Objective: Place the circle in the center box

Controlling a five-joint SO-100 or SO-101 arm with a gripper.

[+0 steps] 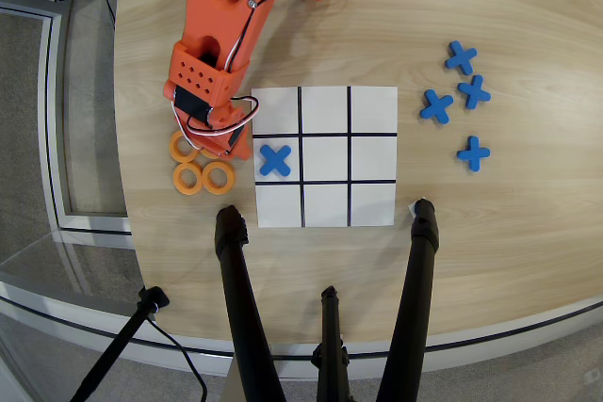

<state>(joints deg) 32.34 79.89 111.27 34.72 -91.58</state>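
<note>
gripper [213,145] hangs low over the cluster of orange rings on the tabletop [528,233], its tips hidden under the orange wrist housing in the overhead view, so i cannot tell whether the jaws are apart or closed on anything. just to its left one orange ring [181,147] peeks out, and just below it two more rings [188,179] and [219,176] lie side by side; a fourth may sit under the gripper, but it is hidden. to the right of the gripper lies the white grid sheet [372,204], with a blue x piece [274,160] in its nearest middle-row cell. the center box [325,158], one cell further right, is empty. well off beyond the sheet lie four more blue x pieces [459,101]. by my reading the task is at the pick-up stage: no ring visibly lifted, and the carry and placement into the center box are still to do.
</note>
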